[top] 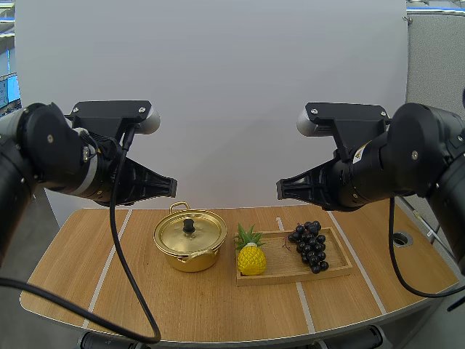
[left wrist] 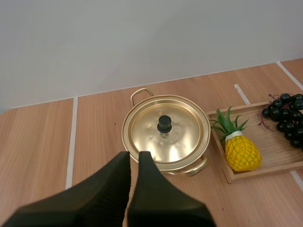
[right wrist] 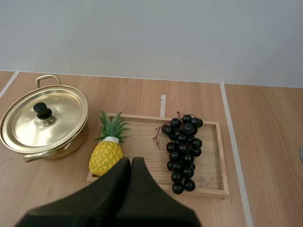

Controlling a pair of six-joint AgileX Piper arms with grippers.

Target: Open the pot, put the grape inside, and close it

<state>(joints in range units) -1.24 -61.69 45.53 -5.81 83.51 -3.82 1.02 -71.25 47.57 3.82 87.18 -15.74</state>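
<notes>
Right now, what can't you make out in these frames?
Pot contents: lid on, every view.
Grapes: bunch cut off by the left wrist view's edge.
Wooden tray near rim: partly behind right end effector, right wrist view.
Pot near rim: behind left end effector, left wrist view.

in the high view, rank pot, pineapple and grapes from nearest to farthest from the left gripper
1. pot: nearest, just beneath the left gripper, left of the tray.
2. pineapple: next, at the tray's left end.
3. grapes: farthest, at the tray's right end.
</notes>
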